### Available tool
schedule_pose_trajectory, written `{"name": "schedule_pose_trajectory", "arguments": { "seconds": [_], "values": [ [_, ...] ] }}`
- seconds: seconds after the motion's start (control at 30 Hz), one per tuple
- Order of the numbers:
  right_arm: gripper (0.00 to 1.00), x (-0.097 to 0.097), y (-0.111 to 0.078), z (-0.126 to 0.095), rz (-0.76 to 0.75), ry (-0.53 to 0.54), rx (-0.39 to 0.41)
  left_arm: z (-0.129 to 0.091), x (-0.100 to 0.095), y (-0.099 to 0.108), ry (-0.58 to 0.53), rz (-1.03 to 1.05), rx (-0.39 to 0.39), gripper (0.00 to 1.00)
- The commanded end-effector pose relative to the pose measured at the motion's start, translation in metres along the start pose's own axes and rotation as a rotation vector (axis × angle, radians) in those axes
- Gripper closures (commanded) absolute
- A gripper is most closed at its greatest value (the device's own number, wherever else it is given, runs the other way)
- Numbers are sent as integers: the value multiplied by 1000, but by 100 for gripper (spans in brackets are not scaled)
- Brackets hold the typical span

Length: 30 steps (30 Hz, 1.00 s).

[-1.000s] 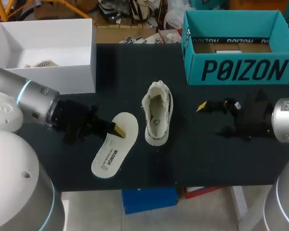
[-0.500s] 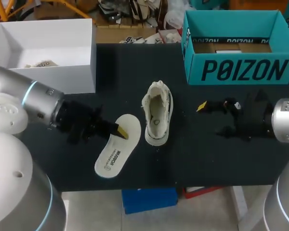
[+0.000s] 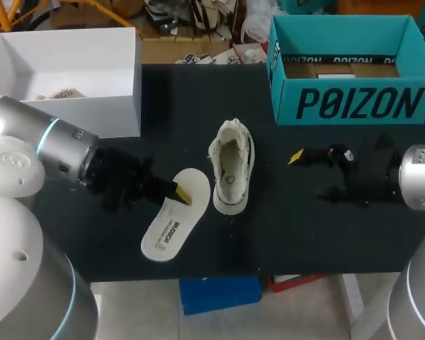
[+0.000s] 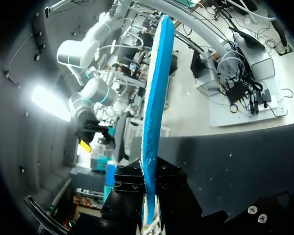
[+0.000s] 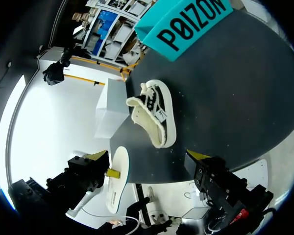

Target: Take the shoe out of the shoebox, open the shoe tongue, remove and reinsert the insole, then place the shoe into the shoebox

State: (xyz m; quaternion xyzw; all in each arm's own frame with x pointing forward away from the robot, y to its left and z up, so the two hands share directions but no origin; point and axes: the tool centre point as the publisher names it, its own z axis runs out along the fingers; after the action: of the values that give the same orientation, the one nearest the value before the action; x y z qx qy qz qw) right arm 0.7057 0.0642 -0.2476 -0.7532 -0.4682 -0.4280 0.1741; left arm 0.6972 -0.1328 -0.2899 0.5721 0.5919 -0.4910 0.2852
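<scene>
While the left jaws pinch a flat white foam insole (image 3: 173,218), a cream canvas shoe (image 3: 231,167) lies just beyond them. The right jaws gape, empty.

Insole (image 3: 176,214) beside shoe (image 3: 231,166), not touching

- A black table (image 3: 304,227) is spanning the head view, its near edge running straight across.
- Its matte top is lying flat, showing a few pale specks.
- An open white box (image 3: 71,71) is sitting at its far left corner.
</scene>
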Motion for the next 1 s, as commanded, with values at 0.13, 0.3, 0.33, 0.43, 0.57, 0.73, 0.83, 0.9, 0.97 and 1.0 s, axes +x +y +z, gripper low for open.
{"name": "schedule_pose_trajectory", "arguments": {
  "seconds": [0.13,0.3,0.33,0.43,0.57,0.73,0.83,0.9,0.97,1.0],
  "values": [
    [0,1,0,1,0,-1,1,0,-1,2,6,0,3,100],
    [0,1,0,1,0,-1,1,0,-1,2,6,0,3,100],
    [0,1,0,1,0,-1,1,0,-1,2,6,0,3,100],
    [0,1,0,1,0,-1,1,2,0,9,46,-5,-13,100],
    [0,1,0,1,0,-1,1,10,2,20,118,-31,4,100],
    [0,1,0,1,0,-1,1,20,3,32,176,-37,15,100],
    [0,1,0,1,0,-1,1,25,5,40,200,-53,24,100],
    [0,1,0,1,0,-1,1,29,7,44,204,-79,42,100],
    [0,1,0,1,0,-1,1,32,9,50,221,-79,35,100],
    [0,1,0,1,0,-1,1,33,9,52,215,-91,44,100]
  ]
}}
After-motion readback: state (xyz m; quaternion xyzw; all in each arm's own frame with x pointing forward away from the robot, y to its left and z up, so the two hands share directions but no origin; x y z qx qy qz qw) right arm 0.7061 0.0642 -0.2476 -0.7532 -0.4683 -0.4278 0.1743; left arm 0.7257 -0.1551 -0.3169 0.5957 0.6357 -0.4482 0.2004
